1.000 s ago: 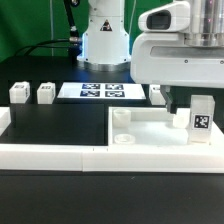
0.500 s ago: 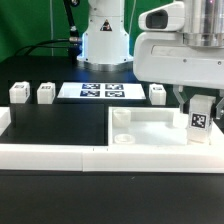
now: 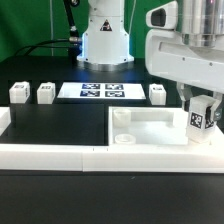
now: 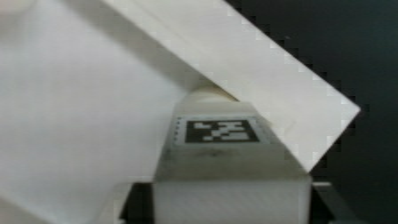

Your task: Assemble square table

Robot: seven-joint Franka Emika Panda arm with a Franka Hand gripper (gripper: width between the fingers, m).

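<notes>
Nearest in the exterior view runs the long low white border wall (image 3: 60, 152). Just behind it, toward that view's right, the white square tabletop (image 3: 150, 128) lies flat on the black bench (image 3: 60, 120), with two raised corner holes showing along the side toward the exterior view's left. Over the tabletop's near right corner hangs the pincer (image 3: 201, 106), closed around a short white leg (image 3: 203, 121) that is held roughly upright with its black-and-white tag facing the camera. Whether the leg's lower end touches the slab cannot be told from here. The wrist view adds what this one lacks: the leg (image 4: 221, 150) seen along its length, clamped with no gap between dark fingers (image 4: 135, 205), its far end at a corner of the tabletop (image 4: 107, 90). What the wrist view misses lies farther back on the bench. A leftmost leg (image 3: 18, 93) stands with a second leg (image 3: 45, 94) just beside it and a third leg (image 3: 158, 94) toward the right. The marker board (image 3: 100, 91) lies flat between the second and third, and behind it stands the arm's white base (image 3: 105, 40).
</notes>
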